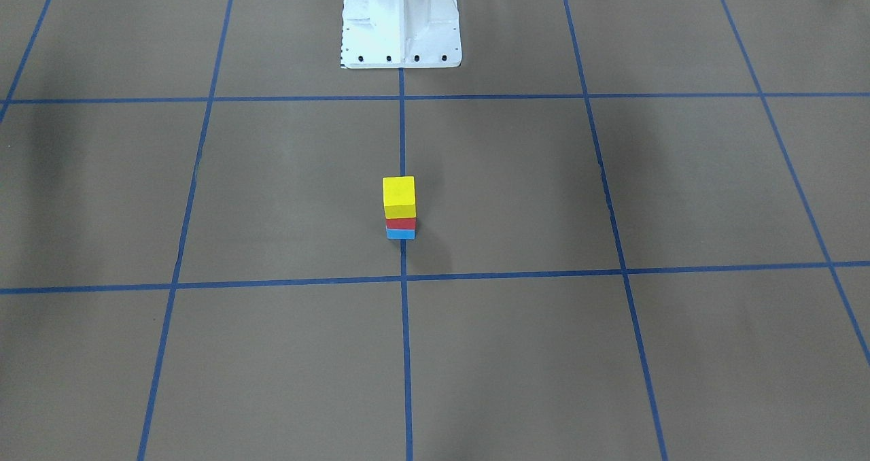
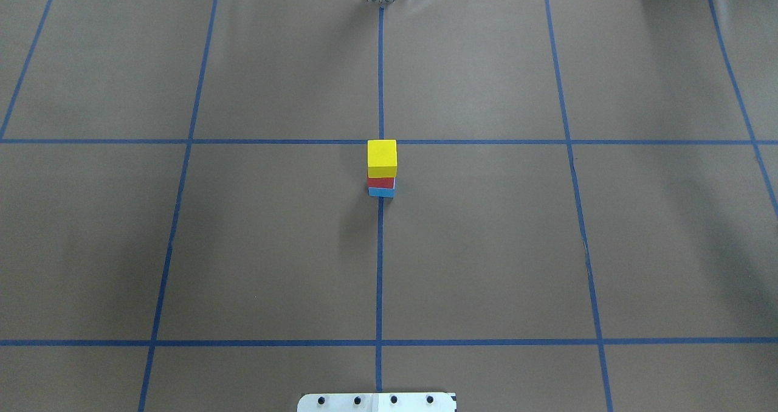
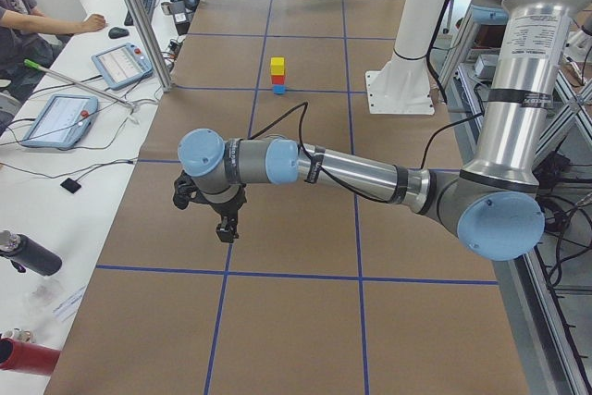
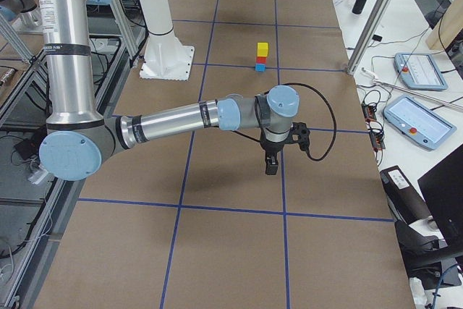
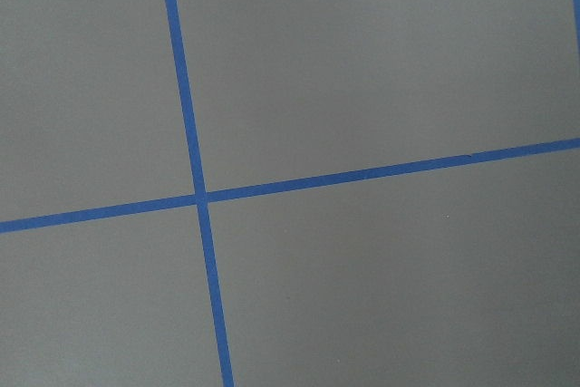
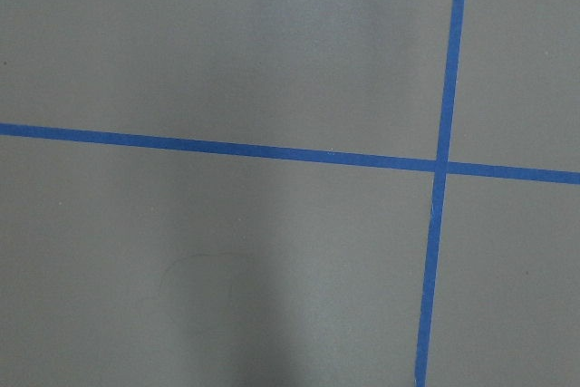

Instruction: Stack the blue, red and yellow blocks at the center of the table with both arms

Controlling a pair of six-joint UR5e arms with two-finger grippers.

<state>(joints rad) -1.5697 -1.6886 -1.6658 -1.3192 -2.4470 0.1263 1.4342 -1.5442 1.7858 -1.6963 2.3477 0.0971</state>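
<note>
In the middle of the front view, the small matte yellow cube (image 1: 398, 196) rests on the red cube (image 1: 400, 223), which rests on the light blue cube (image 1: 400, 234). Their edges are nearly flush, and the stack straddles the centre tape line of the broad brown table (image 1: 612, 352). In the side views, the left arm's black gripper (image 3: 225, 228) and the right arm's black gripper (image 4: 271, 166) hang low in mid-frame, well apart from the stack. I cannot tell whether their fingers are spread or pressed together.

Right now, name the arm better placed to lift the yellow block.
A toss-up: left gripper and right gripper each hover out on their own side, seemingly equally far from the yellow block, which sits over the centre tape line.
</note>
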